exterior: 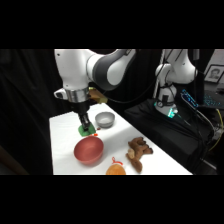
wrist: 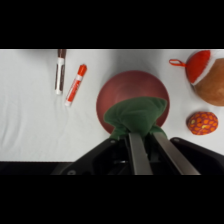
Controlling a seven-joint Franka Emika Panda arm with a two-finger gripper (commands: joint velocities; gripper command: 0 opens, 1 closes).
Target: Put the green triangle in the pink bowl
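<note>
Bowls first: the pink bowl (exterior: 89, 150) is seen with nothing resting inside it, and the grey bowl (exterior: 105, 119) behind it looks bare too. The gripper (wrist: 144, 136) is clamped nearly closed on the green triangle (wrist: 135, 114), which is held up over the pink bowl's near rim in the wrist view (dark green and soft-edged there, not very triangular). Two markers (wrist: 76, 84) and an orange dotted ball (wrist: 202, 123) are caught by the wrist view; a brown toy (exterior: 137, 150) is shown in the side view.
</note>
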